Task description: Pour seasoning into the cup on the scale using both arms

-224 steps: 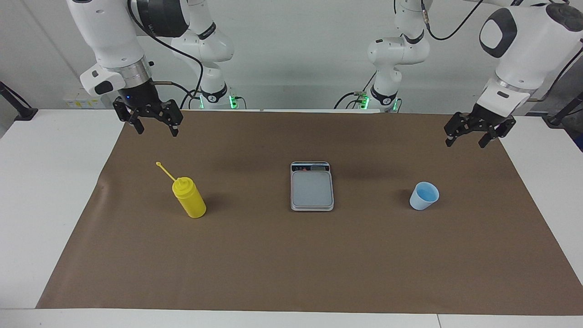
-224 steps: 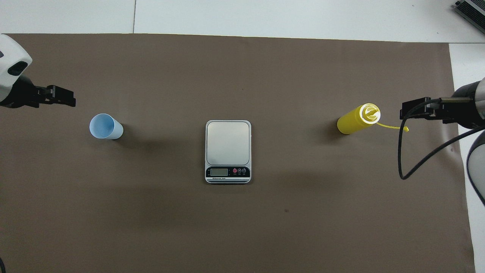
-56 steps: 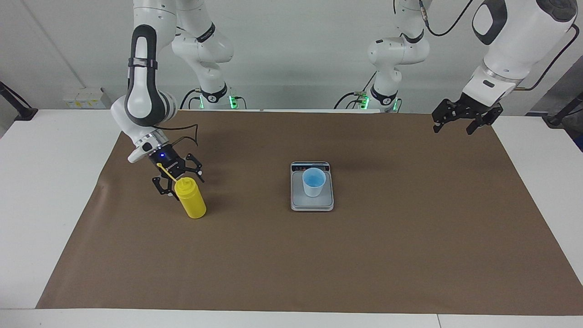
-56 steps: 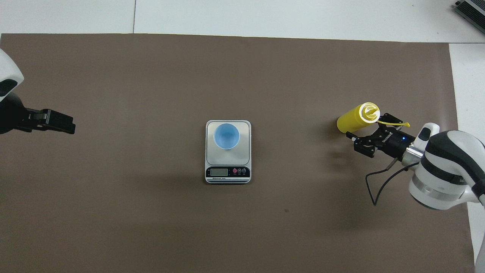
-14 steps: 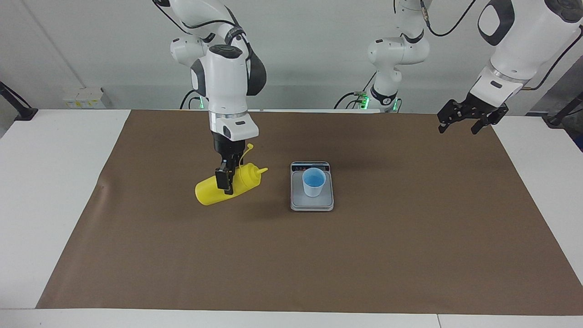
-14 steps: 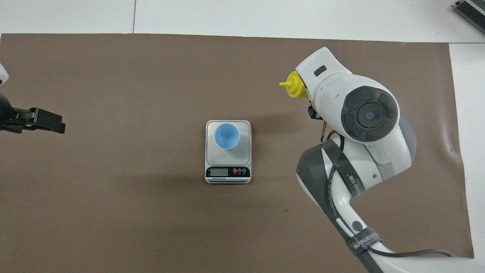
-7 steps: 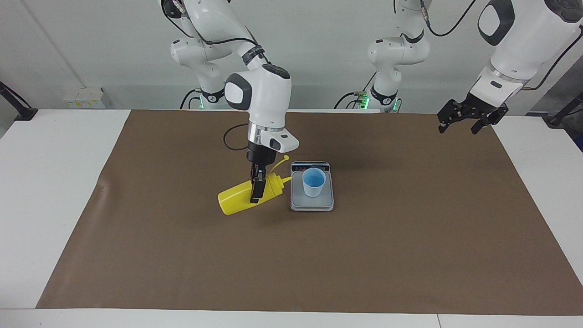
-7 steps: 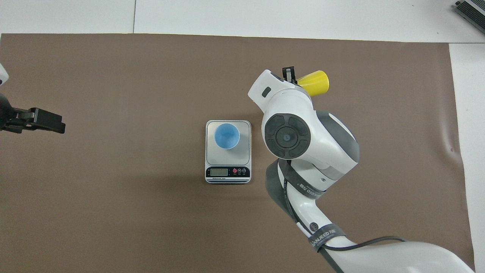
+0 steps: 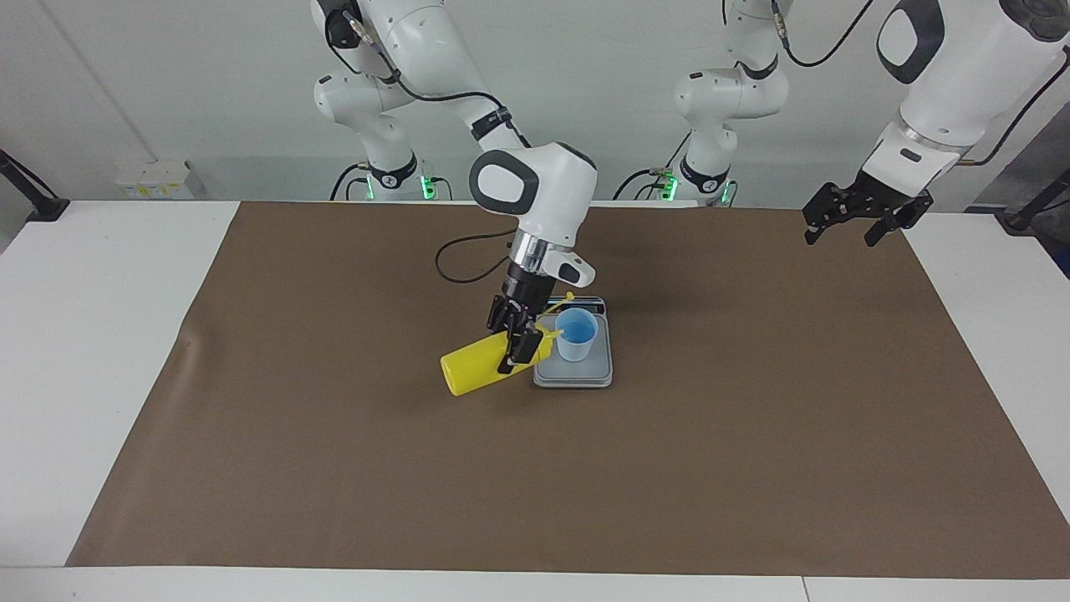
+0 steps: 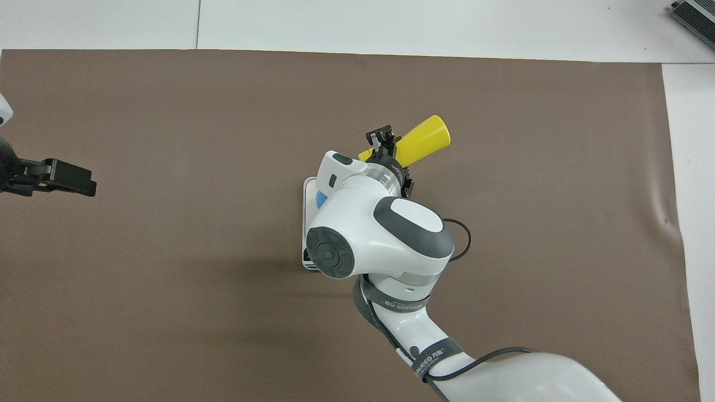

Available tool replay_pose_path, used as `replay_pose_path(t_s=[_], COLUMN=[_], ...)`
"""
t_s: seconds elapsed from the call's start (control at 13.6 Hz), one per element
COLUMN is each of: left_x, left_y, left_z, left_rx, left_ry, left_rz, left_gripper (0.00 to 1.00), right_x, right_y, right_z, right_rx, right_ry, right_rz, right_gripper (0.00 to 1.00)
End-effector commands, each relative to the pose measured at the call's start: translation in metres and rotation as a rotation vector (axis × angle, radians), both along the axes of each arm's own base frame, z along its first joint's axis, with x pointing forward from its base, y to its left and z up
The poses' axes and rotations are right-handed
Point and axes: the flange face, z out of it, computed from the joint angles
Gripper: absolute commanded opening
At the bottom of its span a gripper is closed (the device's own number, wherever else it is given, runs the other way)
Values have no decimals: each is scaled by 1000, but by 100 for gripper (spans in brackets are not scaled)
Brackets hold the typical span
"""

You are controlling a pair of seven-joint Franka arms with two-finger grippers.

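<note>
My right gripper (image 9: 517, 341) is shut on the yellow seasoning bottle (image 9: 475, 371) and holds it tipped almost flat in the air. The nozzle reaches over the rim of the pale blue cup (image 9: 577, 335). The cup stands upright on the silver-grey scale (image 9: 585, 374) at the table's middle. In the overhead view the right arm hides most of the cup (image 10: 319, 199) and the scale (image 10: 306, 192); the bottle's base (image 10: 424, 140) sticks out past the right gripper (image 10: 384, 139). My left gripper (image 9: 861, 221) is open and empty, waiting raised over the left arm's end of the table; it also shows in the overhead view (image 10: 67, 177).
A brown paper mat (image 9: 752, 468) covers most of the white table (image 9: 84, 334). A black cable (image 9: 456, 259) loops from the right wrist above the mat.
My right gripper has carried the bottle sideways toward the scale and tipped it further. The nozzle now reaches over the cup's rim. The left arm has moved a little.
</note>
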Motion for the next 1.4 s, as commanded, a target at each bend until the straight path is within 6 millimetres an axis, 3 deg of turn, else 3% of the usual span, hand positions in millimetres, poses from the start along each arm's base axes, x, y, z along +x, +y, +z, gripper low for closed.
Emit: replay_pose_path(t_s=[0.0, 0.37, 0.51, 1.32], left_x=[-9, -10, -9, -9], left_y=[2, 2, 2, 2], left_z=[0, 1, 1, 1], left_rx=[-14, -14, -14, -14], left_ry=[1, 0, -2, -2], left_rz=[4, 4, 4, 4], left_gripper=[100, 100, 100, 100], right_x=[1, -16, -28, -34], right_y=[12, 22, 36, 33], right_z=[1, -7, -3, -7], right_rx=[-72, -170, -234, -284], right_ry=[-76, -96, -144, -175], right_rz=[20, 54, 106, 166], right_gripper=[0, 0, 0, 0])
